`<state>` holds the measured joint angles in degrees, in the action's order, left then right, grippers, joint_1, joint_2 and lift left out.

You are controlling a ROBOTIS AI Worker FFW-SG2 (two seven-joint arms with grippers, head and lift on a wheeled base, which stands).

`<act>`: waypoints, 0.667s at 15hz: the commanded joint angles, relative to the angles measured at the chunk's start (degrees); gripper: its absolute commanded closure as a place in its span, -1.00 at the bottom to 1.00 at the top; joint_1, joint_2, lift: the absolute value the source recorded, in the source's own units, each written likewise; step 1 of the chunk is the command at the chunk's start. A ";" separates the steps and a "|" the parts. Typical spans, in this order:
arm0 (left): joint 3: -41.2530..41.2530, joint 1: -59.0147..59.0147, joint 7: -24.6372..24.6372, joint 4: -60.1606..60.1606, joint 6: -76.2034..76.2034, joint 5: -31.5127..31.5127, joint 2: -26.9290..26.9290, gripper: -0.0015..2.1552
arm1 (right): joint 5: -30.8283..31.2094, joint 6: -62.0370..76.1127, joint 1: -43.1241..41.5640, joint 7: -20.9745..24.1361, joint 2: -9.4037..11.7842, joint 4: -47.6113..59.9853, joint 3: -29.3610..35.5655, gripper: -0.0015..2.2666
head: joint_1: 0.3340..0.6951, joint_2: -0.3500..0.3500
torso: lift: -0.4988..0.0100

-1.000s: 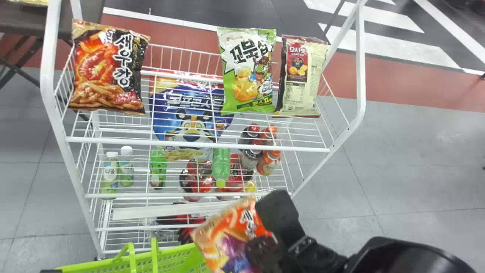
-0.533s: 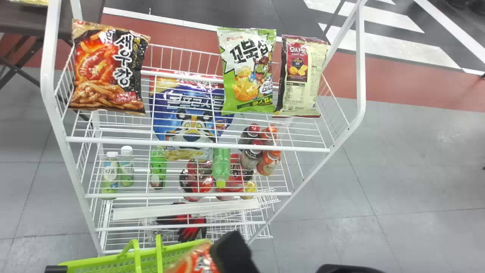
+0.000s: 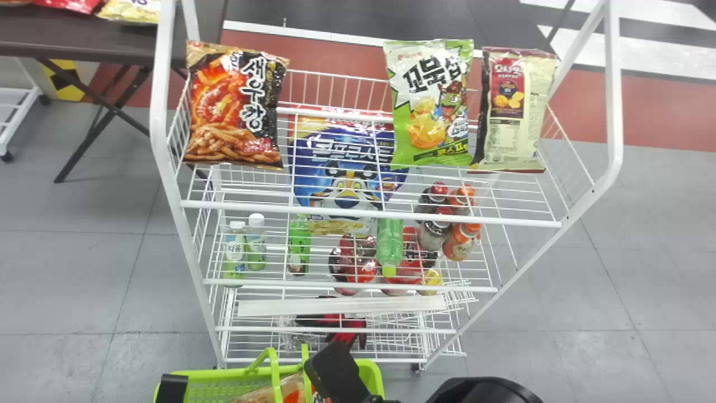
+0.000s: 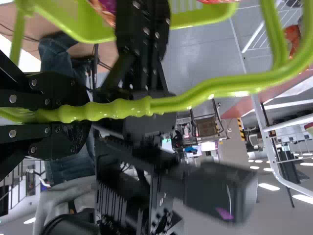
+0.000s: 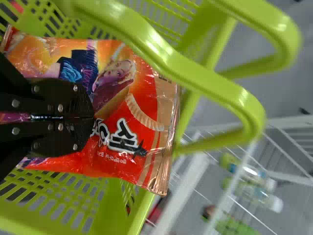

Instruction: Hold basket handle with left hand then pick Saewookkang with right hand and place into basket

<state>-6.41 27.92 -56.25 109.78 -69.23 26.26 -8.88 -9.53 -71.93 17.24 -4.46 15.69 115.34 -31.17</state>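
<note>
Evidently, the basket's green handle is clasped between the jaws of the left gripper. Within the basket, the orange-red snack bag is pinched between the jaws of the right gripper, while more bags are held on the white wire rack just beyond.

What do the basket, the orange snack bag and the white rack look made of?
Basket: molded plastic, glossy highlights, slotted walls. Orange snack bag: thin printed film, shiny and crinkled, perhaps metallized. White rack: likely coated metal, smooth white tubes and thin wires.
</note>
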 commanded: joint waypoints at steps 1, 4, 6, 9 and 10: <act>0.00 -0.15 0.00 -0.01 0.01 -0.07 0.00 0.97 | 1.70 0.07 1.56 0.15 0.74 3.22 0.58 -1.00 | 1.00 -0.57 | 0.88; 0.00 -0.15 0.08 -0.01 -0.17 -0.25 0.00 0.97 | 9.09 1.48 5.61 1.12 3.12 13.85 1.11 -0.96 | 1.00 -0.66 | 0.88; 0.08 -0.15 0.00 0.26 -0.52 -0.25 -0.09 0.97 | 11.29 1.13 8.16 1.47 3.56 20.45 3.74 -0.94 | 1.00 -0.72 | 0.88; 0.26 -0.15 0.00 1.05 -2.10 -0.07 -0.09 0.97 | 11.29 15.89 10.53 9.91 4.79 23.79 8.31 -0.93 | 1.00 -0.83 | 0.88; 0.26 -0.15 0.26 1.58 -3.15 0.11 -0.09 0.97 | 11.29 23.28 11.06 13.51 4.79 23.35 9.46 -0.93 | 1.00 -0.87 | 0.88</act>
<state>-6.20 27.77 -56.12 110.75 -71.07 26.15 -8.96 1.77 -58.22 27.58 6.65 20.36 138.85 -23.61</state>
